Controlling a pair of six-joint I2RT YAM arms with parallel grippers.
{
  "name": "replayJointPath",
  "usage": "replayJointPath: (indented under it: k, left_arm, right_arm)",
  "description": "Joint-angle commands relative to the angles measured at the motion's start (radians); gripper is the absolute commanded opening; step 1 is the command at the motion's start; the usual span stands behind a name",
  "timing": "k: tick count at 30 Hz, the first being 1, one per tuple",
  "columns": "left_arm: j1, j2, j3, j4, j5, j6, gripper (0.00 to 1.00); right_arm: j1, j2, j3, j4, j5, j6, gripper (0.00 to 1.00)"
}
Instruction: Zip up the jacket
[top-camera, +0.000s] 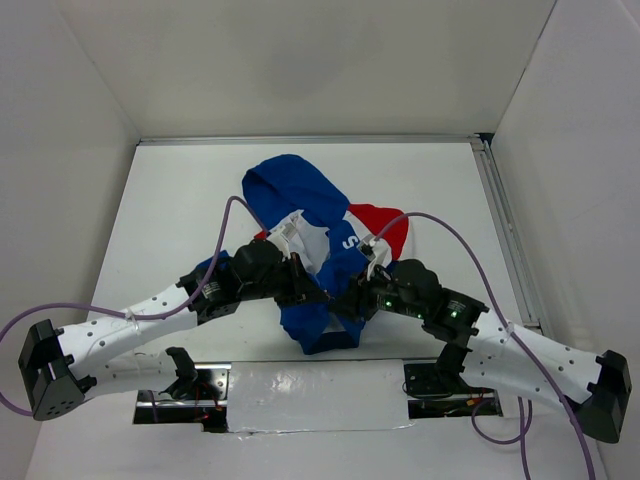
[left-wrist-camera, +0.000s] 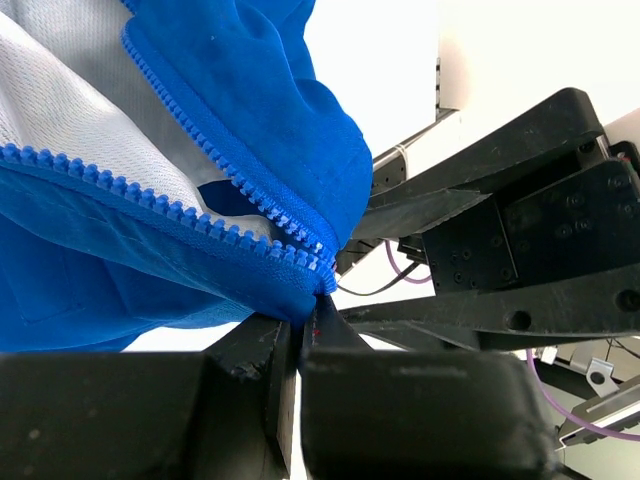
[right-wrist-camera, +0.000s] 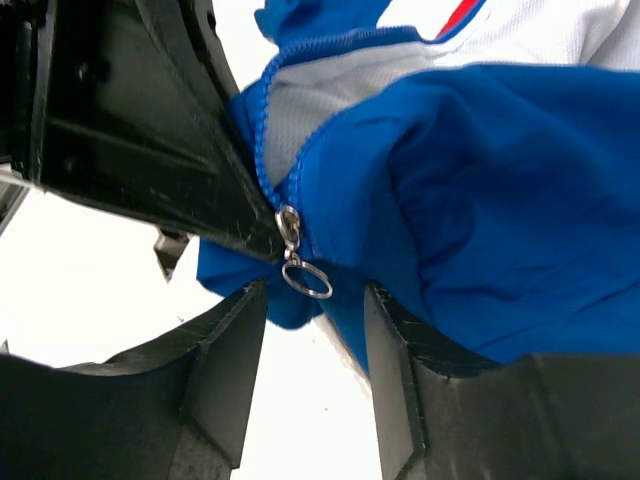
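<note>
My left gripper (left-wrist-camera: 298, 340) is pinched shut on the hem of the small royal-blue fabric jacket (top-camera: 300, 200) on the white table (top-camera: 170, 220) (at the zipper's base, I think); my right gripper (right-wrist-camera: 312, 340) gapes half open, the silver ring pull (right-wrist-camera: 307, 278) between its jaws.

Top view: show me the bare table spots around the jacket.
Bare table lies between the jacket and left wall, between its red sleeve and the right rail, and beyond the hood. Crowded: the near hem, where the left gripper and right gripper meet.
</note>
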Motion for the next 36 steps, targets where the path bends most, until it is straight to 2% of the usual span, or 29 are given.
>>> replayJointPath:
  k: [1,4,9,12,13,15,20,24,31,36]
  left_arm:
    - [0.003,-0.024,0.018,0.063,0.02,0.009,0.0]
    - [0.003,-0.035,0.009,0.077,0.025,0.015,0.0]
    - [0.003,-0.038,0.007,0.063,0.003,0.008,0.0]
    - [0.003,-0.035,0.007,0.051,-0.016,0.0,0.0]
    - [0.003,-0.037,0.007,0.048,-0.018,0.0,0.0]
    - [0.003,-0.032,0.004,0.045,-0.026,-0.006,0.0]
    - [0.003,-0.011,0.007,0.017,-0.05,-0.012,0.0]
    - [0.003,0.021,0.015,0.002,-0.047,0.012,0.0]
    - [0.001,0.058,0.033,-0.005,-0.033,0.071,0.0]
    - [0.0,0.068,0.047,-0.014,-0.038,0.1,0.0]
  right_arm:
    - [0.009,0.016,0.024,0.107,0.027,0.009,0.5]
    - [0.008,0.034,0.025,0.119,0.019,0.009,0.49]
    - [0.009,0.036,0.03,0.124,-0.011,0.021,0.23]
    - [0.009,0.021,0.03,0.107,-0.004,0.036,0.15]
    - [0.009,0.016,0.028,0.098,-0.002,0.035,0.07]
    - [0.008,0.007,0.031,0.089,-0.008,0.043,0.0]
    - [0.009,0.01,0.085,0.021,-0.008,0.067,0.0]
    - [0.006,0.083,0.194,-0.151,0.011,0.073,0.0]
    - [0.006,0.209,0.274,-0.252,0.001,0.021,0.0]
    - [0.006,0.235,0.317,-0.332,0.041,-0.031,0.03]
